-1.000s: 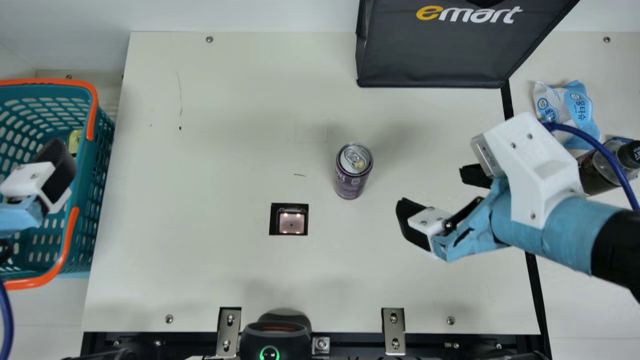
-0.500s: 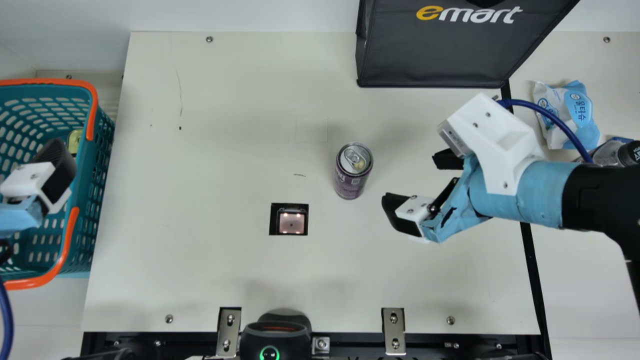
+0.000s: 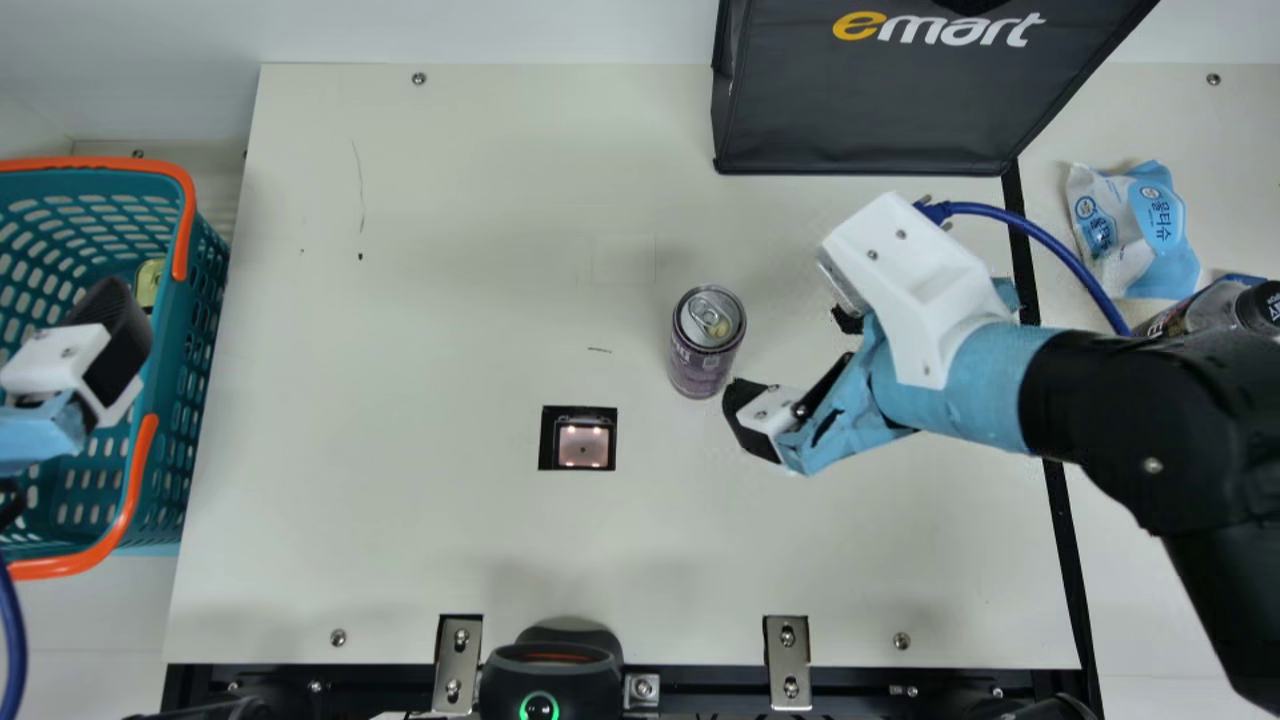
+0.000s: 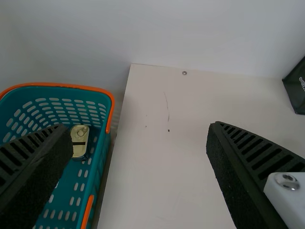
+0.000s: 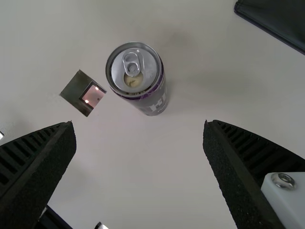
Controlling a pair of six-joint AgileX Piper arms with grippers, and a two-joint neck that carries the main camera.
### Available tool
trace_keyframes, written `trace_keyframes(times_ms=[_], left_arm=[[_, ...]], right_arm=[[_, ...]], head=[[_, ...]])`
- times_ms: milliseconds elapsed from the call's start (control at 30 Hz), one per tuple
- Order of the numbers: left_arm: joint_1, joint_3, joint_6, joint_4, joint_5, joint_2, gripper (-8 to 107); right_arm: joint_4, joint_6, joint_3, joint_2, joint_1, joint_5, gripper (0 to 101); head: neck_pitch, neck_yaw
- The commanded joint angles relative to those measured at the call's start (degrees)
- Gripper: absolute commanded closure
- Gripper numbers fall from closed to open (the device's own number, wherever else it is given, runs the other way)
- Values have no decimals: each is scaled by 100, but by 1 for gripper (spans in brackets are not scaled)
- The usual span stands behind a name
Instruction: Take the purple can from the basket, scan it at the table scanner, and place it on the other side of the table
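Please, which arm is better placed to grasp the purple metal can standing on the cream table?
Right, I judge: the right gripper is open and near the purple metal can, whereas the left gripper is far off, at the teal plastic basket.

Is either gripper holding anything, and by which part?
Nothing: the black left gripper and black right gripper are open; the purple cylindrical metal can stands ungripped.
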Motion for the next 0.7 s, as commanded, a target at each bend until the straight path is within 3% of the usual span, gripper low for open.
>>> trace_keyframes(times_ms=[0,667], left_arm=[[0,0,0,0,0,0,9],[0,0,0,0,0,0,9]], right_arm=[[-173,404,9,36,213,-128,6],[-1078,1736,166,745,1038,-1161,6]], head=[[-140,9],[-140,9]])
